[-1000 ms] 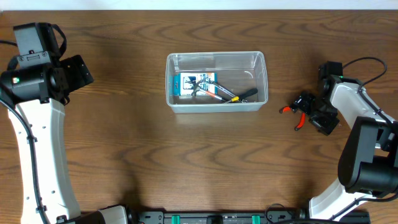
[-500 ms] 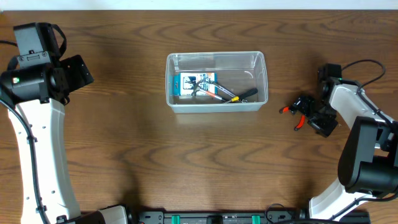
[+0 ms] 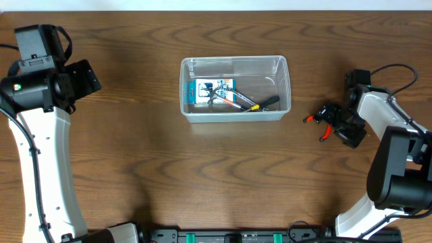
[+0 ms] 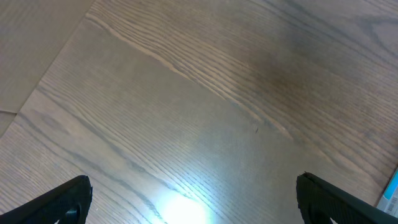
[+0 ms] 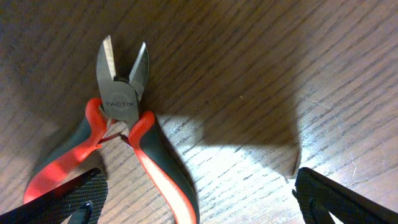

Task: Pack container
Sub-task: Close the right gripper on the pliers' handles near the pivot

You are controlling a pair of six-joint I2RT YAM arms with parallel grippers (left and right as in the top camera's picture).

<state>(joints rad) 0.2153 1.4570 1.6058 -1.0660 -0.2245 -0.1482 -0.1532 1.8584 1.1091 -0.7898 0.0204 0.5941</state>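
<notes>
Red-handled cutters (image 5: 124, 124) flat on bench (image 3: 202, 175), well right of clear container (image 3: 234, 59) at centre, framed by right fingers (image 5: 342, 199) spread wide and held still, not yet gripped, so pickup pending; left fingers (image 4: 56, 199) likewise wide, idle over bench.

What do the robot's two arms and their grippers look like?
Both have white shells with black joints. The left arm shows a small green light. A black cable loops over the right arm. The left gripper and right gripper have plain black fingers.
</notes>
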